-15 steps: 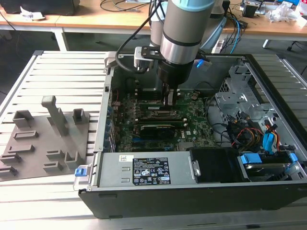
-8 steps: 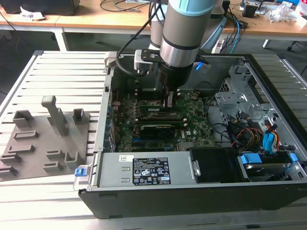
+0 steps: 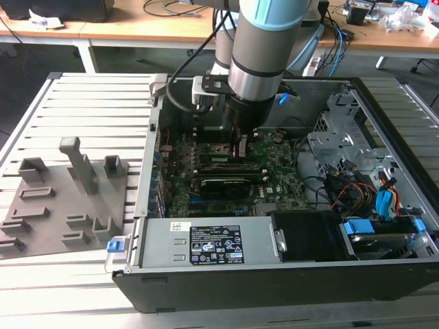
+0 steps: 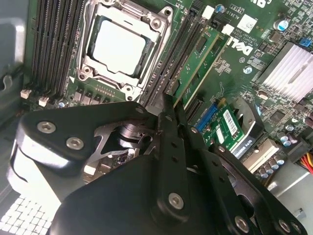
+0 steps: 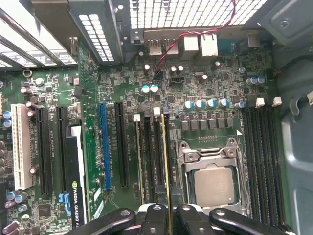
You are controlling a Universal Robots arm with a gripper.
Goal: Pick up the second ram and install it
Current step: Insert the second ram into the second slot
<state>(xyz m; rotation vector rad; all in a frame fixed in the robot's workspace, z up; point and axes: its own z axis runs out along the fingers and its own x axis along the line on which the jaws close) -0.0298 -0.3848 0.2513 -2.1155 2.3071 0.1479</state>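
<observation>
The second ram [image 5: 165,161] is a thin green stick seen edge-on, standing along a memory slot beside the processor socket [image 5: 212,183]. My gripper [image 5: 169,213] is shut on its middle, one finger on each face. In the second wrist view the ram [image 4: 195,63] runs away from the gripper [image 4: 172,100] as a green board with dark chips. In the exterior view my gripper [image 3: 240,147] reaches straight down onto the motherboard [image 3: 274,178] inside the open computer case. I cannot tell how deep the ram sits in its slot.
Another green stick [image 4: 212,66] stands in a slot close alongside. A graphics card [image 5: 73,166] sits beyond it. The metal drive cage [image 3: 336,130] and cables fill the exterior view's right of the case. The grey slotted tray [image 3: 62,199] lies outside, at the exterior view's left.
</observation>
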